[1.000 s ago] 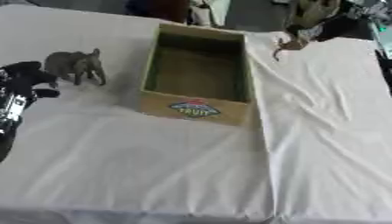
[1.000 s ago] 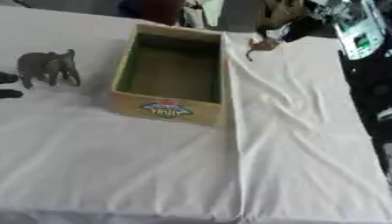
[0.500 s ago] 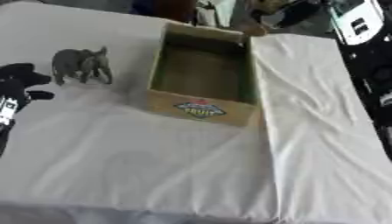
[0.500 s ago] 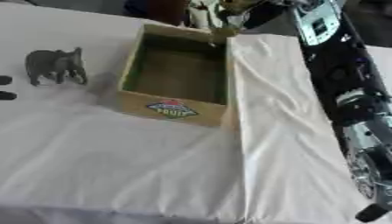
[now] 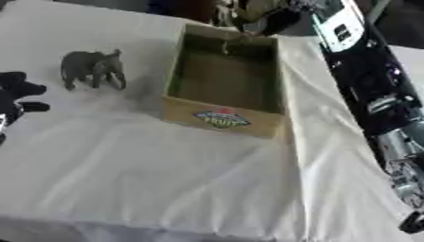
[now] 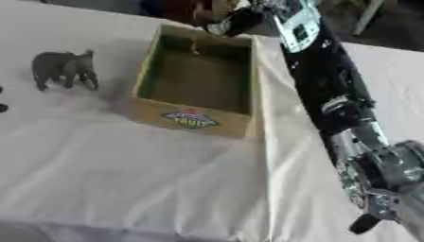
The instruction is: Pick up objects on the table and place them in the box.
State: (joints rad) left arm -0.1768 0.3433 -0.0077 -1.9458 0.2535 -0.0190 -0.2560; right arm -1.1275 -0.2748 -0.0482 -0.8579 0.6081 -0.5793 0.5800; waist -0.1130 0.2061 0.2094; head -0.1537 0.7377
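1. Small tan object with a thin dangling tail [image 5: 240, 12], blurred, kind not clear, sits at the far end of the box, over its far rim; thin strand hangs down into the box mouth.
2. Right hand [image 5: 269, 16] is up at that far rim, fingers curled round the tan object; grip detail blurred.
3. Right arm [image 6: 319, 71], black with silver joints and a white panel, runs from the lower right corner diagonally up along the box's right side, just beside its right wall, not visibly touching it.
4. Open rectangular cardboard box with a diamond-shaped colourful label on the near wall [image 5: 224, 118] stands upright mid-table, long axis running away from the camera; inside looks empty, greenish-brown floor showing.
5. Dark grey plastic elephant figure [image 5: 92, 68] stands upright on the cloth left of the box, near its left wall but apart from it, open cloth all round it.
6. Left hand [image 5: 16, 97], black, at the left edge, below-left of the elephant, apart from it; fingers spread and relaxed, holding nothing.
7. White wrinkled tablecloth [image 5: 165, 179] covers the table; wide bare stretch between the box's near wall and the near table edge; a fold runs down from the box's near right corner.
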